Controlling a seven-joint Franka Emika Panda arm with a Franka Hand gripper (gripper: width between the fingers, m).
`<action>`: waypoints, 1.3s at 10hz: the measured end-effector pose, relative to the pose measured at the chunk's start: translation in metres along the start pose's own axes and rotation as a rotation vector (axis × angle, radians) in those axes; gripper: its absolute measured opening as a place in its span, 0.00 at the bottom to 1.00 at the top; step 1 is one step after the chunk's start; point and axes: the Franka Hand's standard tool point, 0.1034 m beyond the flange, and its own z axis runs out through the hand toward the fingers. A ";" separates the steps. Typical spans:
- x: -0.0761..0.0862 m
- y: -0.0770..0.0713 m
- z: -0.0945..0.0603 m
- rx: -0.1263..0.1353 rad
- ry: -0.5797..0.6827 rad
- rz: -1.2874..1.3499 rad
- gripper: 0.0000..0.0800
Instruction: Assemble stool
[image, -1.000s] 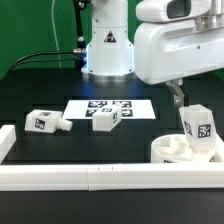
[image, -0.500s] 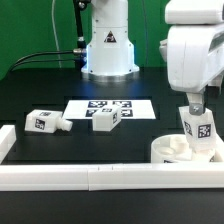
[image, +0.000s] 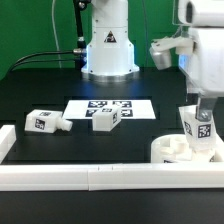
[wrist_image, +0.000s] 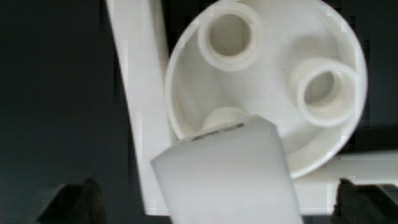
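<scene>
Currently jaws spread wide, gripping nothing; leaning leg stands just beneath them, planted in seat.

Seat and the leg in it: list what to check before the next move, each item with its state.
1. The leg stands upright in the seat: not ok.
2. That leg is fully seated: cannot tell.
3. The gripper is open and not touching the leg: ok.
4. The two holes showing in the seat are empty: ok.
5. Two loose legs are in view, one at the exterior view's left and one on the marker board: ok.
</scene>
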 end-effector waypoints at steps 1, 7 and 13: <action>0.002 -0.003 0.006 0.003 -0.015 -0.111 0.81; 0.001 -0.002 0.013 -0.001 -0.039 -0.017 0.42; 0.006 -0.003 0.015 0.054 -0.036 0.900 0.42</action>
